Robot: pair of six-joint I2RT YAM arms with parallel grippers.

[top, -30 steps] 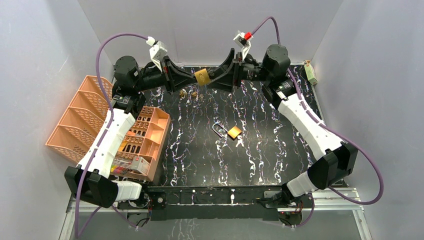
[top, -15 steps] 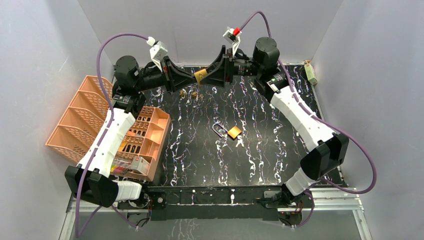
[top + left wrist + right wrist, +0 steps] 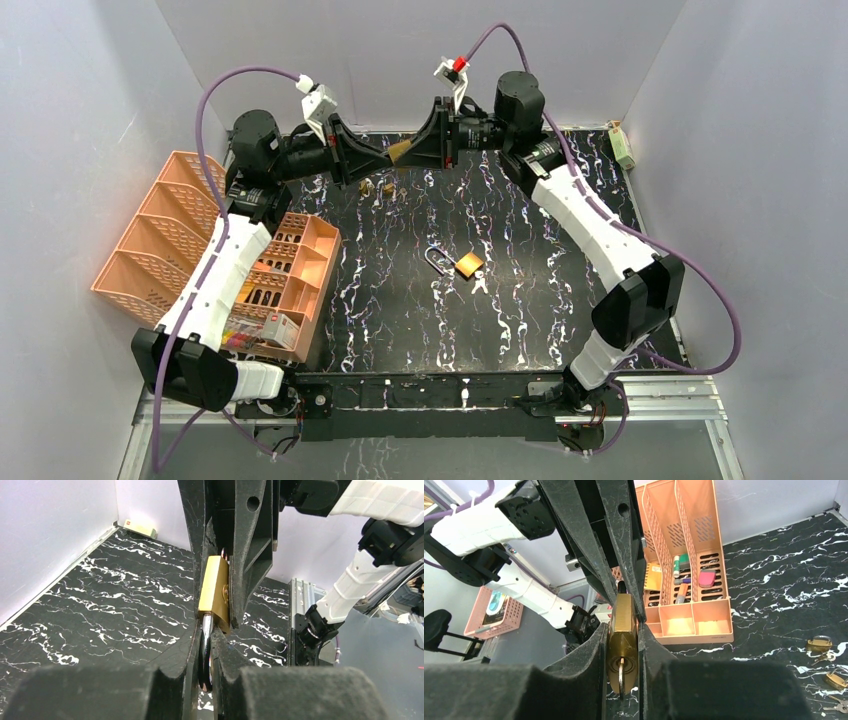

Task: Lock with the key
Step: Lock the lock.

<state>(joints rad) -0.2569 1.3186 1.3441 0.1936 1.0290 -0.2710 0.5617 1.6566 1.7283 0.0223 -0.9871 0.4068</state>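
A brass padlock (image 3: 402, 150) is held in the air at the back of the table, between both grippers. My left gripper (image 3: 388, 156) is shut on its steel shackle (image 3: 206, 645), and the brass body (image 3: 214, 592) sticks out beyond my fingertips. My right gripper (image 3: 420, 150) faces it and is shut on the sides of the brass body (image 3: 622, 630). A key (image 3: 620, 677) sits in the keyhole on the body's underside, between the right fingers. The top of the shackle shows between the left fingers.
A second brass padlock (image 3: 464, 264) with an open shackle lies mid-table beside a key (image 3: 481, 283). Two small padlocks (image 3: 366, 187) lie below the left gripper. An orange organiser (image 3: 170, 235) stands at the left. A small box (image 3: 623, 145) sits at the back right.
My right arm has moved left and its fingers have slid over the padlock body, now gripping it. The left gripper has kept its hold on the shackle in place.
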